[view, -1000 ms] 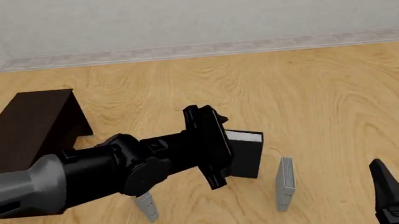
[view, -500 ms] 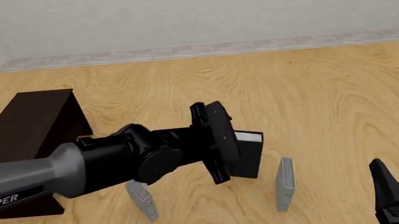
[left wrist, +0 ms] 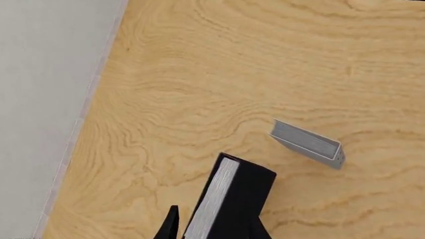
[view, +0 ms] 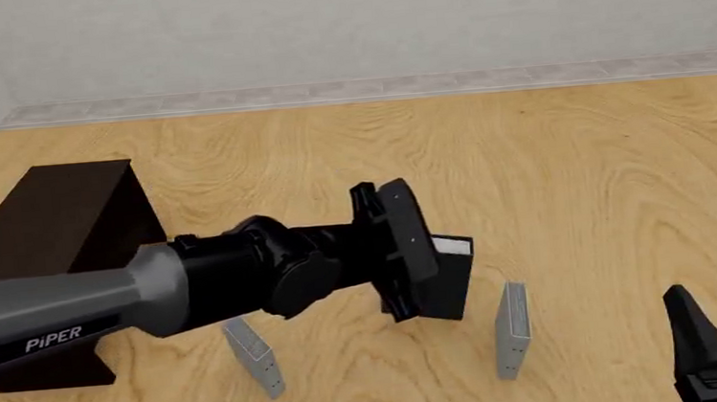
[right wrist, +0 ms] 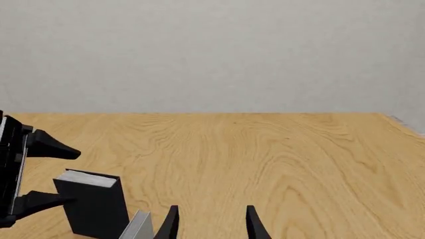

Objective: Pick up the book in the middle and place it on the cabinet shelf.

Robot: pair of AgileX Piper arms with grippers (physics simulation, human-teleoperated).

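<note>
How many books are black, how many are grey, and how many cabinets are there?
Black book: 1
Grey books: 2
Cabinet: 1
Total: 4

Light is bright, even and diffuse, with no glare or hotspots. Shadows are faint: a soft one sits under the cabinet shelf (view: 48, 249) on the tabletop (view: 562, 175). All views are sharp, without blur or edge distortion.
</note>
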